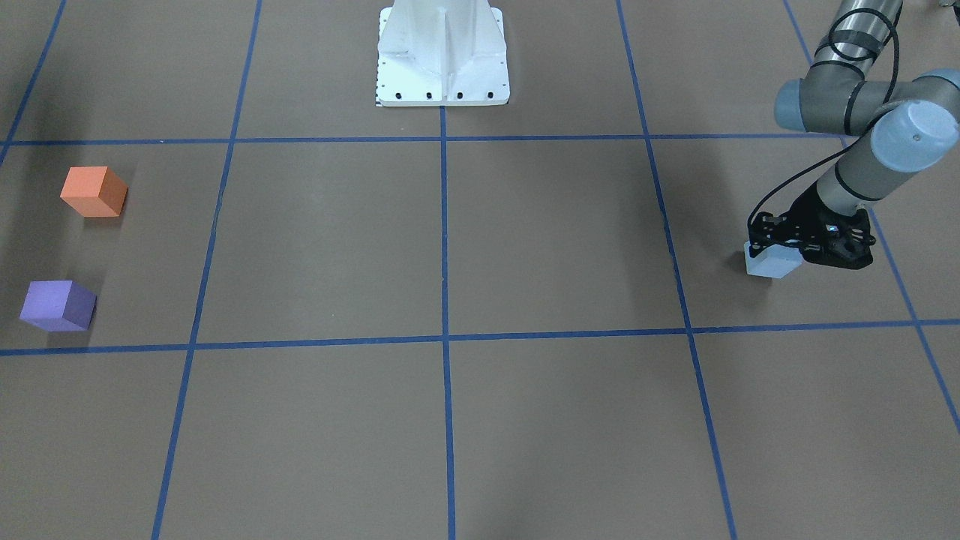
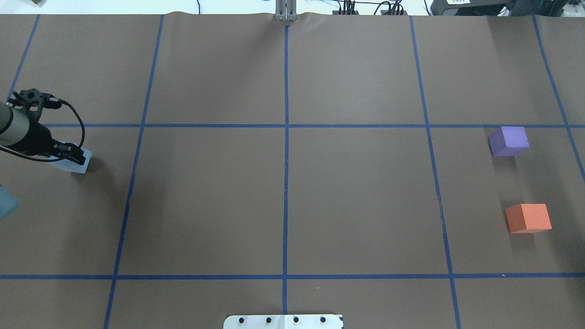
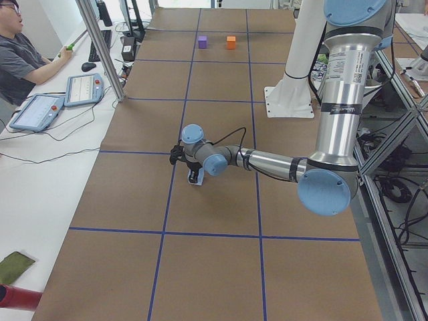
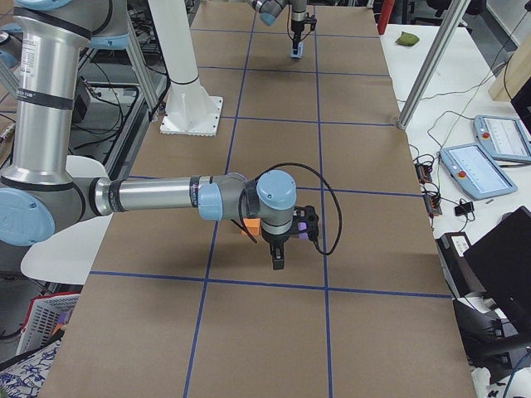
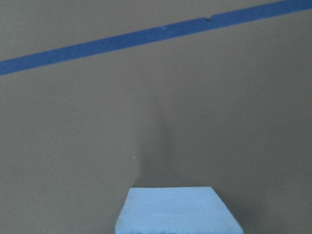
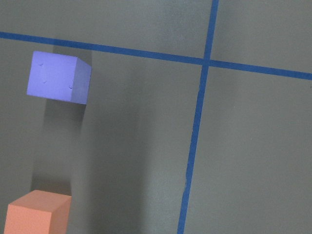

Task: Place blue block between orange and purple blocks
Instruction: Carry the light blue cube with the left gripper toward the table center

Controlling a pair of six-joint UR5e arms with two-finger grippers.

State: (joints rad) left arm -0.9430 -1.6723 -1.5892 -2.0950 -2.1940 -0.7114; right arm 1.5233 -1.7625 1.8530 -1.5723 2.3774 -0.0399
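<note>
The pale blue block [image 2: 75, 163] lies on the brown table at its far left, and shows in the front view [image 1: 772, 264] and the left wrist view [image 5: 178, 212]. My left gripper [image 2: 73, 154] is down over it, with its fingers at the block. I cannot tell whether they have closed on it. The purple block [image 2: 508, 141] and orange block [image 2: 528, 218] stand apart at the far right. The right wrist view shows the purple block [image 6: 58, 77] and the orange block [image 6: 36, 212]. My right gripper [image 4: 277, 264] hovers near them and shows only in the right side view, so I cannot tell whether it is open or closed.
The white robot base [image 1: 442, 56] stands at the table's middle rear. Blue tape lines [image 2: 286, 137] divide the brown table into squares. An operator [image 3: 20, 57] sits with tablets beyond the table's far side.
</note>
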